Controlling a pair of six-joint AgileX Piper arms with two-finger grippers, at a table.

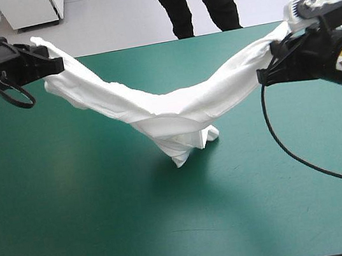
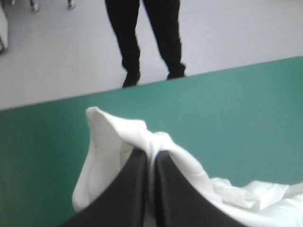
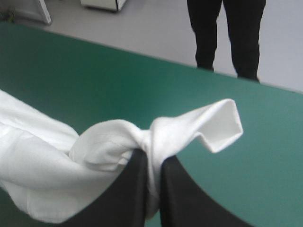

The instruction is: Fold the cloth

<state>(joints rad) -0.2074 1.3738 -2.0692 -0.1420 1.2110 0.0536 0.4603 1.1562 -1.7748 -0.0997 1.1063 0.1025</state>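
Hoisting a crumpled white short-sleeved fabric T-shirt (image 1: 175, 111) above the middle of the teal-green tabletop (image 1: 77, 232), its sag hanging clear of it, left pincer (image 2: 152, 153) and right pincer (image 3: 154, 158) each clamped on one end, apparently to spread it for folding.

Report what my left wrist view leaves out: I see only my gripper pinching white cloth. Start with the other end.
Observer: The right gripper is shut on the T-shirt's other end, with a fold poking past its fingers.
Operator: Give me the middle of it.
Observer: In the high view it sags in a V between the arms, and its lowest bunch hangs above the teal-green cover.
Operator: Place both arms.
Observer: The left gripper is held up near the table's far left corner, the right one near the far right.
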